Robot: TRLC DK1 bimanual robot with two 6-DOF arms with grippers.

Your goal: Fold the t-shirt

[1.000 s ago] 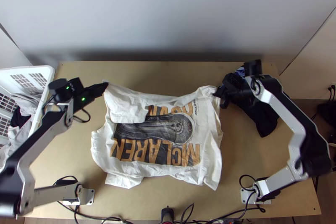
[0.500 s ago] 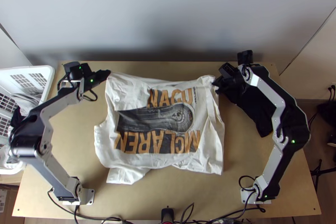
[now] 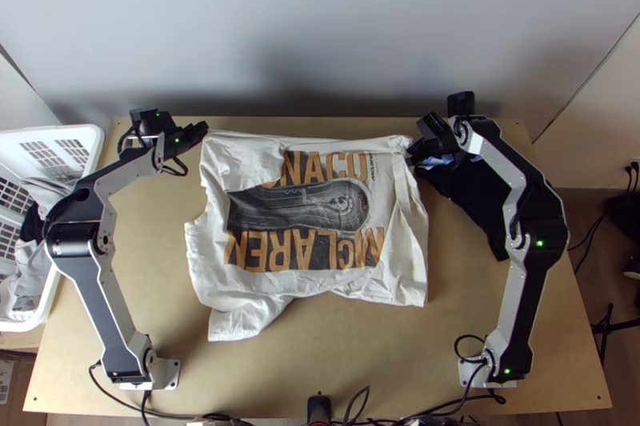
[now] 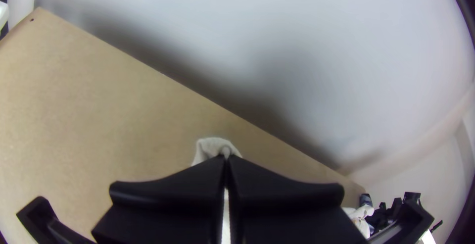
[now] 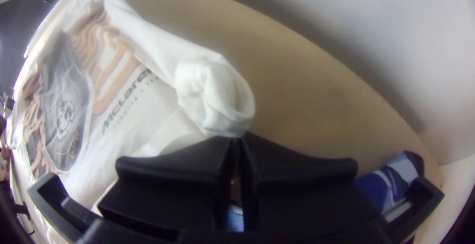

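Note:
The white printed t-shirt [image 3: 320, 210] lies over the middle of the table, stretched between both grippers along its far edge, its near edge loose and uneven. At its far left corner my left gripper [image 3: 205, 130] is shut on the cloth; in the left wrist view, white fabric [image 4: 213, 147] pokes out past the tips of the left gripper [image 4: 226, 159]. My right gripper [image 3: 411, 153] holds the far right corner. Seen from its own wrist, the right gripper [image 5: 238, 139] is closed on a bunched, rolled bit of the shirt [image 5: 213, 95].
A white basket [image 3: 94, 146] with clothes stands at the left edge. Dark cloth [image 3: 472, 202] with a blue patterned piece [image 5: 391, 179] lies on the right beneath the right arm. Cables run along the table's near edge, and a wall rises behind the table.
Both grippers have moved toward the table's far edge, drawing the t-shirt along with them. Its far edge is straighter, and more of the upper print shows.

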